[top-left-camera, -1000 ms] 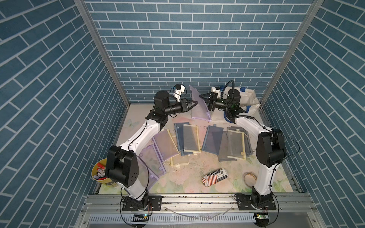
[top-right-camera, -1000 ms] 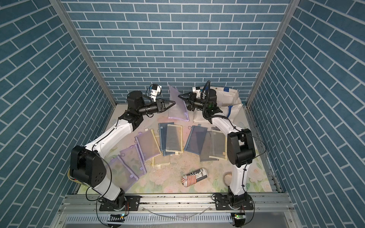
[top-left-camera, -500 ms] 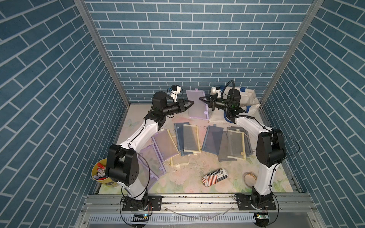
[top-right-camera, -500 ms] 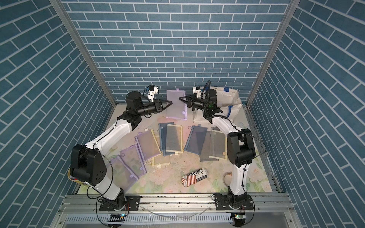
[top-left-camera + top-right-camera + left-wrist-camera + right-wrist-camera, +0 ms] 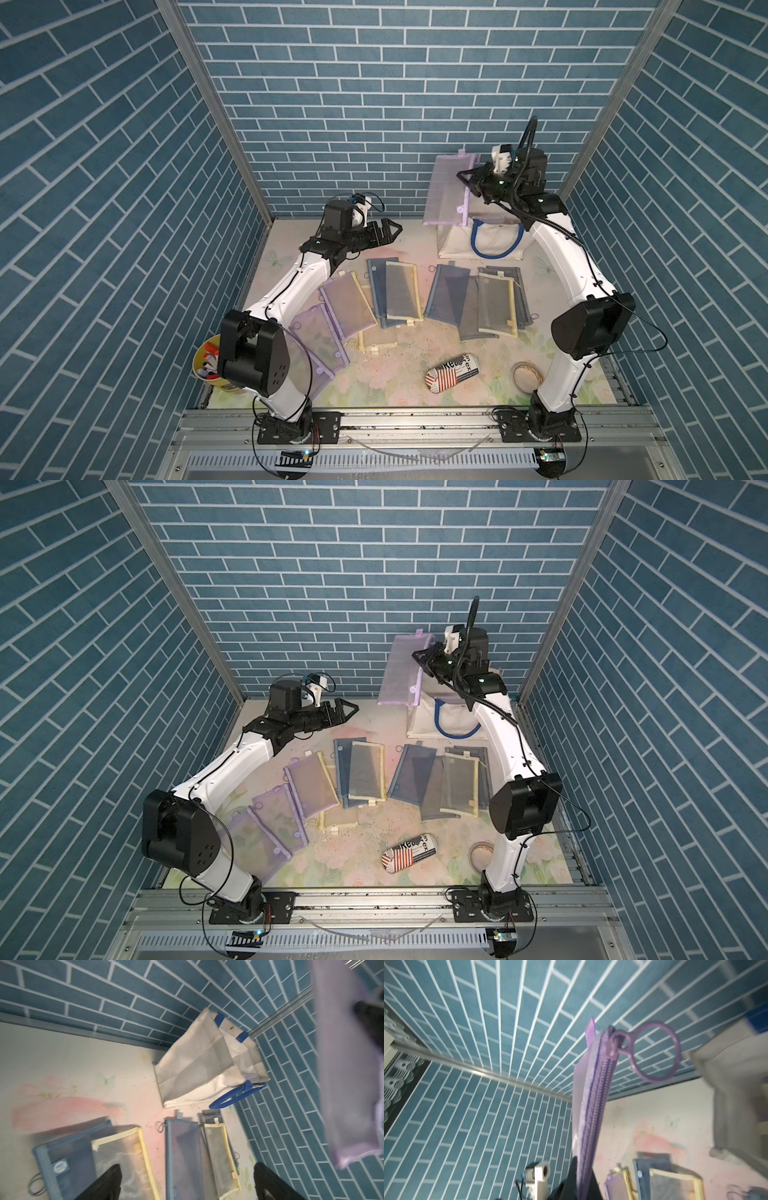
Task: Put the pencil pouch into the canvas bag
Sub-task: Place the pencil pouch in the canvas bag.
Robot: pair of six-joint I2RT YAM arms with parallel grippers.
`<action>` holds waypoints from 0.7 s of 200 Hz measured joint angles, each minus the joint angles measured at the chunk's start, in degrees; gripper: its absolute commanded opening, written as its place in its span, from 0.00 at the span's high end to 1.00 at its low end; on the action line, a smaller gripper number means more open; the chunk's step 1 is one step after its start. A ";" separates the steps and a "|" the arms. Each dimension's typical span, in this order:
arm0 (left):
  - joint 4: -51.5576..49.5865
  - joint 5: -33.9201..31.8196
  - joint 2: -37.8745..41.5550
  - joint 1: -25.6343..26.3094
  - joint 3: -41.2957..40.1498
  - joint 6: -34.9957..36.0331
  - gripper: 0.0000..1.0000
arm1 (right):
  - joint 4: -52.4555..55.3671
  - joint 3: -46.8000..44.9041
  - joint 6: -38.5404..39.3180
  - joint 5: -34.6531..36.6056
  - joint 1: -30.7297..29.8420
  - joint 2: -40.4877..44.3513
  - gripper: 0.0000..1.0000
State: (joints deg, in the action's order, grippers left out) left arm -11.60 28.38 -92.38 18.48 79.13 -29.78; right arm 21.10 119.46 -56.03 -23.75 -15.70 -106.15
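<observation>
The pencil pouch (image 5: 446,189) (image 5: 401,669) is a purple mesh pouch with a ring zipper pull. It hangs upright in the air beside and above the canvas bag (image 5: 457,241) (image 5: 424,721), which stands at the back right with its blue handles. My right gripper (image 5: 465,178) (image 5: 419,658) (image 5: 582,1176) is shut on the pouch's zipper edge (image 5: 589,1109). My left gripper (image 5: 395,235) (image 5: 351,715) (image 5: 187,1167) is open and holds nothing, well left of the bag. In the left wrist view the bag (image 5: 197,1068) sits ahead and the pouch (image 5: 345,1064) is blurred at the side.
Several flat mesh pouches in purple, blue, grey and yellow (image 5: 399,295) lie across the floral mat. A striped printed case (image 5: 453,372) and a tape roll (image 5: 527,376) lie near the front. A yellow cup of pens (image 5: 208,365) stands at the front left. Brick walls close in on three sides.
The left gripper opened, let go of the pouch and drew back to the left. The right gripper shut on the pouch and carried it up and right, over by the bag.
</observation>
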 measured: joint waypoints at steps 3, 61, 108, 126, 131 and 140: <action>-0.70 -0.57 0.09 0.17 0.00 0.66 0.01 | 0.90 0.66 -0.07 2.16 0.04 0.13 1.00; -14.25 -11.72 0.46 5.53 2.14 12.83 0.01 | 8.61 9.44 -7.10 29.27 0.79 -3.61 1.00; -19.76 -21.46 0.63 8.24 3.72 20.92 0.01 | 14.56 15.72 -10.60 43.63 1.22 -8.90 1.00; -21.11 -24.72 1.22 8.57 3.74 23.39 0.01 | 16.28 15.72 -12.59 47.69 1.38 -9.62 1.00; -21.33 -25.46 1.46 8.57 3.72 23.98 0.01 | 16.68 15.72 -13.09 48.68 1.42 -9.86 1.00; -21.57 -26.51 1.99 8.61 3.72 24.79 0.01 | 17.33 15.72 -14.12 50.21 1.51 -10.34 1.00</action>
State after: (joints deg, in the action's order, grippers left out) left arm -33.17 1.87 -90.39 27.09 82.85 -4.99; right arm 38.44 135.17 -70.15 26.46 -14.20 -116.49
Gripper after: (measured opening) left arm 0.994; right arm 0.053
